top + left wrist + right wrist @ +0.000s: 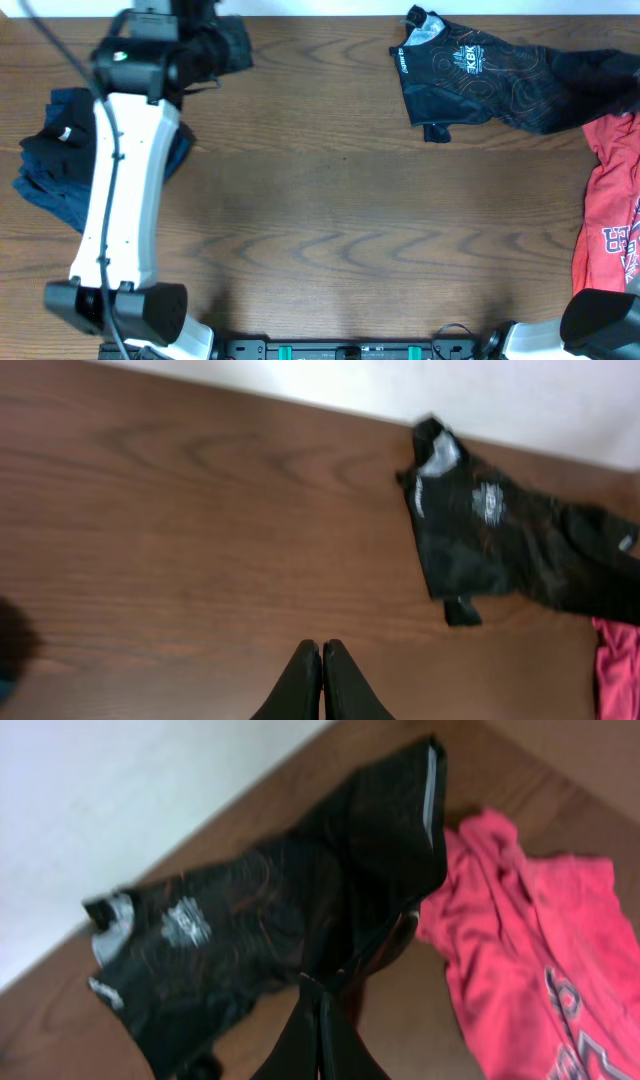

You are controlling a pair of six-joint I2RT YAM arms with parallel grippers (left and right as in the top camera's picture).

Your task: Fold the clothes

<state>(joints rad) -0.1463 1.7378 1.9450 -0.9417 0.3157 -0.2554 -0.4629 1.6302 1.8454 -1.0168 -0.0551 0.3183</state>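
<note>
Two clenched, empty hands: open your right hand (318,1010) and left hand (321,660), then drag the crumpled black orange-lined jersey (490,75) to the middle of the brown wooden tabletop (330,200).

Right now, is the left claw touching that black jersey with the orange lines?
Apart. The left wrist view shows the left gripper, shut, with bare table between its tips and the black jersey.
</note>
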